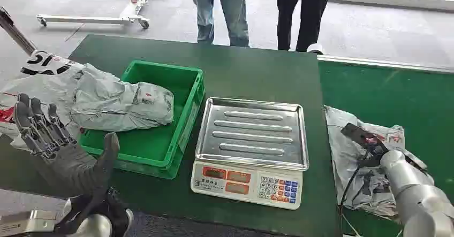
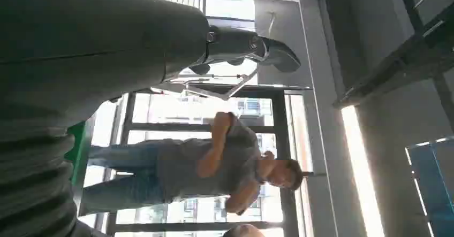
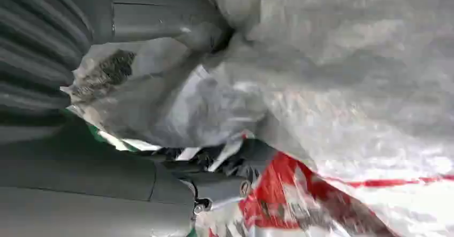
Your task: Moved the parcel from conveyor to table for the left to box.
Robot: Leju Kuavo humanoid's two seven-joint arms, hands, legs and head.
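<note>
A crumpled grey parcel (image 1: 350,135) with red print lies on the green conveyor (image 1: 396,92) at the right. My right hand (image 1: 369,143) is down on it. In the right wrist view the thumb (image 3: 160,17) digs into a fold of the parcel (image 3: 332,60) and a finger (image 3: 214,186) presses from the other side, so the bag is pinched between them. My left hand (image 1: 53,140) hovers at the near left of the dark green table (image 1: 251,71), upright, fingers spread, holding nothing. The green box (image 1: 182,135) beside it holds another grey parcel (image 1: 126,106).
A steel-topped scale (image 1: 251,135) stands between the box and the conveyor. More grey parcels (image 1: 37,87) are heaped at the table's left end. Two people (image 1: 222,7) (image 1: 302,9) stand beyond the far edge, and a white wheeled frame (image 1: 128,12) behind them.
</note>
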